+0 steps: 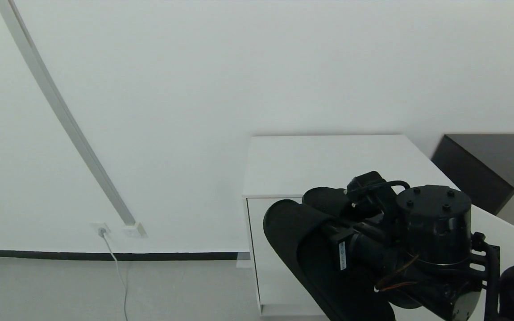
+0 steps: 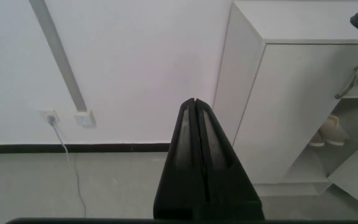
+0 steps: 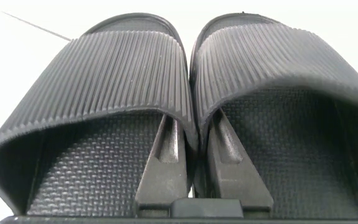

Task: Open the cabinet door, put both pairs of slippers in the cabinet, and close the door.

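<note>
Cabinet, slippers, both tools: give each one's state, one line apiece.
Cabinet: open, shelves exposed.
Pale slippers: stowed on a shelf inside.
Black slippers: side by side, clamped, off the floor.
Right tool: shut on them.
Left tool: shut, empty.

Bright, flat, diffuse light; white wall (image 1: 239,67) nearly washed out. Faint shadow along the back edge of the cabinet (image 1: 328,162). Soft sheen on black slippers (image 3: 135,74). Wall conduit (image 1: 66,113) bows: lens distortion toward the edge.
</note>
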Controlling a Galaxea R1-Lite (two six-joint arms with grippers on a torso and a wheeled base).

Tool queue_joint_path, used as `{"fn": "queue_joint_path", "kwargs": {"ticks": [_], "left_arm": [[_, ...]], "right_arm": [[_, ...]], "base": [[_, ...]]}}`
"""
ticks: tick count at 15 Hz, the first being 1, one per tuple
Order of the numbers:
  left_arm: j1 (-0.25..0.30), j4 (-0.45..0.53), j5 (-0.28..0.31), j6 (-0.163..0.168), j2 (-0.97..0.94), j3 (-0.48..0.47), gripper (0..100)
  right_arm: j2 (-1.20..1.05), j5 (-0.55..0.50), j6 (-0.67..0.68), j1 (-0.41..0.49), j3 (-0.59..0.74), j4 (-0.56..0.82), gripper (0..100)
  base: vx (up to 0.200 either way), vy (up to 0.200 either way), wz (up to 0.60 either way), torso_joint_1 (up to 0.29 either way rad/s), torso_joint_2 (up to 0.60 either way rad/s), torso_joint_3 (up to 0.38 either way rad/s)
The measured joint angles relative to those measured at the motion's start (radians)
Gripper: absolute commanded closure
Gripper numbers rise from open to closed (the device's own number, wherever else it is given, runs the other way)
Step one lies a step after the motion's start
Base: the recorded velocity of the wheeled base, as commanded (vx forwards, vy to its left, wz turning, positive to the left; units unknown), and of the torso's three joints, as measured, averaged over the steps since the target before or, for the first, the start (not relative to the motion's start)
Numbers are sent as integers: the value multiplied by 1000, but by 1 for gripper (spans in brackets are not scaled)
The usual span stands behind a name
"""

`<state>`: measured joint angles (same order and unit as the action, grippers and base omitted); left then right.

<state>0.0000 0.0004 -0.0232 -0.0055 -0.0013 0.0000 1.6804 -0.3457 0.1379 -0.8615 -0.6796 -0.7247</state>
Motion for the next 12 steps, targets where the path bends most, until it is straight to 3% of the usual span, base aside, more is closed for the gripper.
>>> {"fn": "queue_joint_path", "kwargs": {"ticks": [12], "left_arm": [[2, 0, 0, 0, 0, 0, 100]], "right_arm": [[0, -2, 2, 1, 7, 0, 100]], "base": [[0, -200, 0, 2, 2, 1]]}}
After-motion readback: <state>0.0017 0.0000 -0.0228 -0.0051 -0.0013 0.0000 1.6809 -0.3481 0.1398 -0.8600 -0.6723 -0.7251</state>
